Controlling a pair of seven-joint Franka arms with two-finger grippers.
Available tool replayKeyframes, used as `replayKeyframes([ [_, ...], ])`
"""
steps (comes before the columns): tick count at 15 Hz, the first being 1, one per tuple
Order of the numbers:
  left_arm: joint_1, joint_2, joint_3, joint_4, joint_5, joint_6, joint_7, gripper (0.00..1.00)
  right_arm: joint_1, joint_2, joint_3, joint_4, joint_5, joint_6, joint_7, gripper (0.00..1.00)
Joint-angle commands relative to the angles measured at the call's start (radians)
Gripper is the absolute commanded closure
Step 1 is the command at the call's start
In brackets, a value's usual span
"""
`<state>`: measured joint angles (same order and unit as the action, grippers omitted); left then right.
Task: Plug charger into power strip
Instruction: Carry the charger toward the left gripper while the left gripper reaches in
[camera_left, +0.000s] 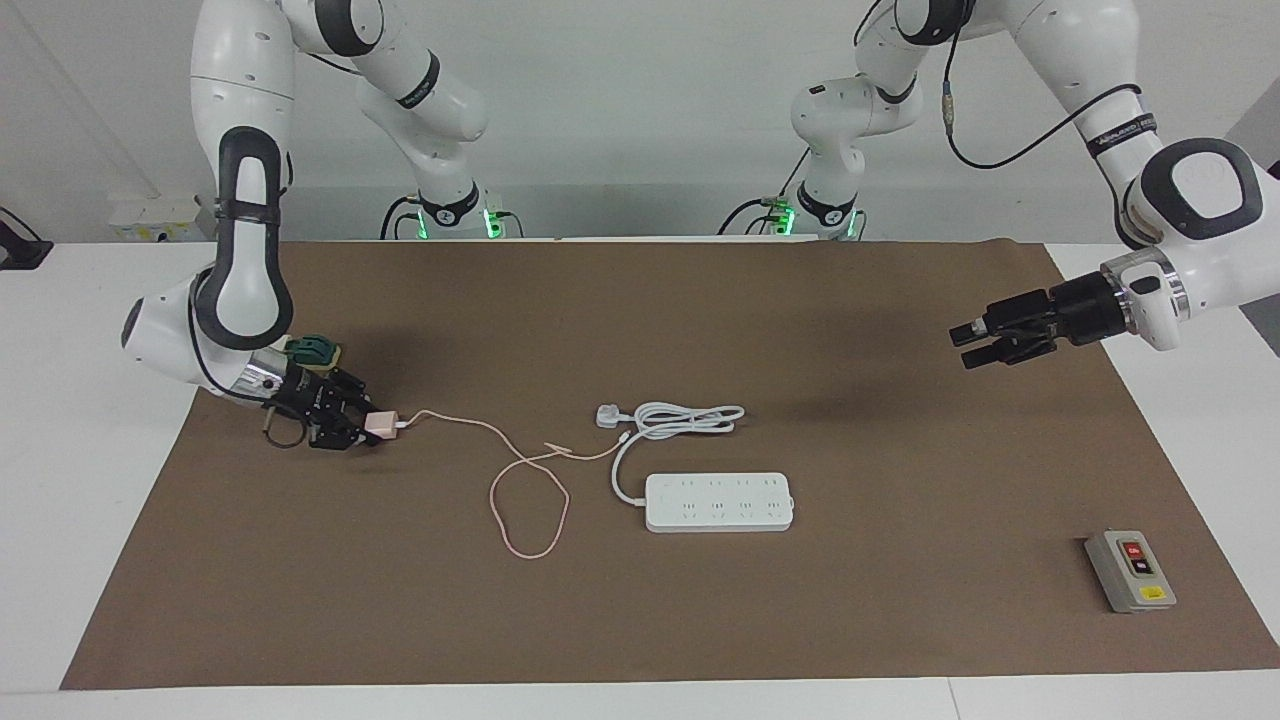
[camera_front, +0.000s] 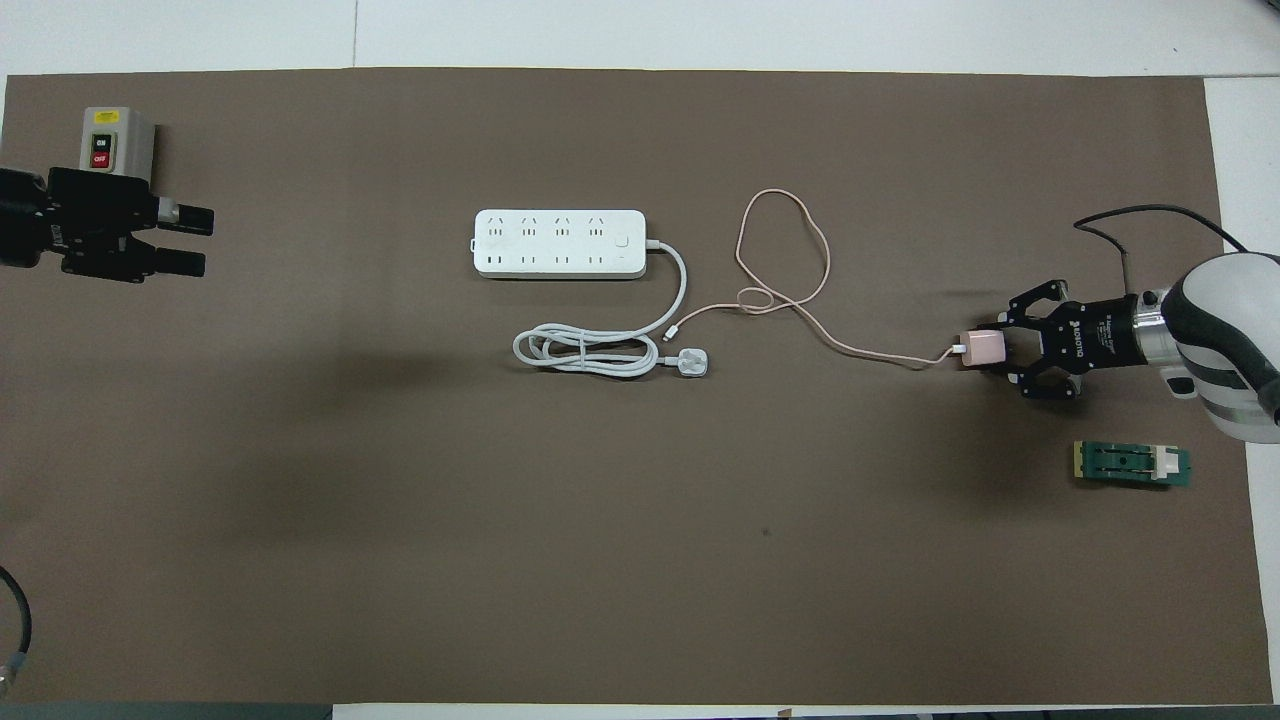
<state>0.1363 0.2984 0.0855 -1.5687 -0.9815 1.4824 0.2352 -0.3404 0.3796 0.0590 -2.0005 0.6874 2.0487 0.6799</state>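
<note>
Overhead view: brown mat (camera_front: 400, 550) covers the table; both arms reach in from the two ends.
Right gripper (camera_left: 368, 425): down at the mat at the right arm's end of the table, fingers clamped on the charger (camera_left: 379, 424), which sits between them just above or on the mat; which of the two I cannot tell.
Charger cable (camera_front: 790, 290): thin pink line running from the charger toward the middle of the table, curling into a loop, its free end lying just beside the white plug (camera_front: 690, 363).
Power strip (camera_left: 719, 501): flat on the mat near the middle, sockets up, nothing plugged in; well apart from the charger.
Strip cord (camera_left: 680, 418): thick white, coiled on the mat nearer to the robots than the strip.
Left gripper (camera_left: 964, 345): in the air over the mat at the left arm's end, fingers spread apart, holding nothing.
Grey switch box (camera_left: 1130, 571): on the mat at the left arm's end.
Green part (camera_front: 1131, 464): on the mat near the right gripper.
</note>
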Motion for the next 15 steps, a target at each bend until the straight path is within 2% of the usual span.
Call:
replayKeyframes([
  [1,0.020,0.046,-0.004,0.004,-0.104,-0.065,0.024,0.00,0.035,0.007,0.004,0.083,-0.002,-0.088,0.067,1.00],
  [6,0.026,0.077,-0.006,-0.004,-0.206,-0.065,0.150,0.00,0.145,-0.022,0.005,0.275,-0.049,-0.251,0.320,1.00],
  [8,0.029,0.094,-0.007,-0.004,-0.238,-0.076,0.197,0.00,0.201,-0.045,0.007,0.298,-0.048,-0.252,0.398,1.00],
  [12,0.020,0.122,-0.007,-0.039,-0.307,-0.108,0.436,0.00,0.299,-0.077,0.018,0.350,-0.032,-0.252,0.559,1.00],
  [14,0.011,0.128,-0.012,-0.053,-0.322,-0.109,0.483,0.00,0.352,-0.079,0.018,0.393,-0.029,-0.252,0.645,1.00],
  [15,0.006,0.122,-0.029,-0.092,-0.328,-0.111,0.486,0.00,0.383,-0.077,0.019,0.413,-0.028,-0.251,0.686,1.00],
])
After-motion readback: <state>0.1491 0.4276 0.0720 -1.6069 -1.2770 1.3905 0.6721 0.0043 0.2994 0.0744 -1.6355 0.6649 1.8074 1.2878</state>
